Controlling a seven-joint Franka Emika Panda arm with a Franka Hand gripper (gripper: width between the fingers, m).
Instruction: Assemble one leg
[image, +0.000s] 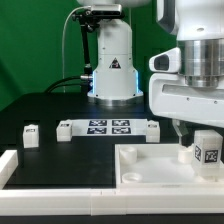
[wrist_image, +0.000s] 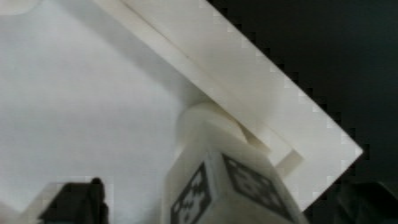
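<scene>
A leg (image: 208, 148), a stubby white block with a black-and-white tag, stands upright at a near corner of the large white tabletop (image: 150, 170), on the exterior view's right. My gripper (image: 197, 138) hangs directly over it. In the wrist view the leg (wrist_image: 228, 175) sits between my two dark fingers (wrist_image: 75, 203). The one finger that shows clearly stands a gap away from the leg, so the jaws look open around it. The tabletop's raised rim (wrist_image: 231, 70) runs behind the leg.
The marker board (image: 108, 127) lies mid-table in front of the robot base (image: 113, 70). Two more small white legs (image: 31, 133) (image: 64, 129) sit at the exterior view's left. A white L-shaped fence (image: 10, 165) borders the near left.
</scene>
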